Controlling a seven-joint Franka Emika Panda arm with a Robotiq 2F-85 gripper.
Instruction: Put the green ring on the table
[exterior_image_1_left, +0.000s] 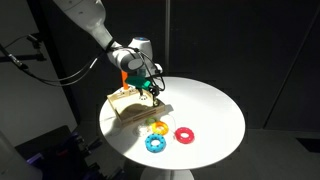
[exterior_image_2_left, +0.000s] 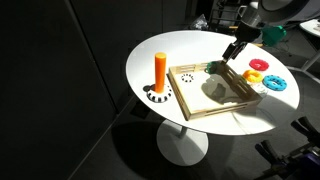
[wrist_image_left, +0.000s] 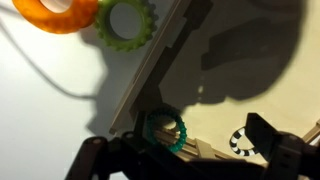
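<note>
The green ring (wrist_image_left: 163, 131) is small, dark green and toothed. It lies at the far corner of the pale wooden board (exterior_image_2_left: 200, 92), against its raised rim, and also shows in an exterior view (exterior_image_2_left: 213, 68). My gripper (wrist_image_left: 185, 152) hangs just above it with its fingers spread wide, and the ring sits near the left finger, not clamped. The gripper shows in both exterior views (exterior_image_1_left: 152, 90) (exterior_image_2_left: 225, 62). The round white table (exterior_image_1_left: 215, 105) (exterior_image_2_left: 150, 55) carries the board.
An orange peg (exterior_image_2_left: 160, 70) stands on a striped base at the board's corner. A small black-and-white striped ring (wrist_image_left: 240, 142) lies inside the board. Yellow (exterior_image_1_left: 158, 127), red (exterior_image_1_left: 184, 134) and blue (exterior_image_1_left: 155, 144) rings lie on the table beside the board.
</note>
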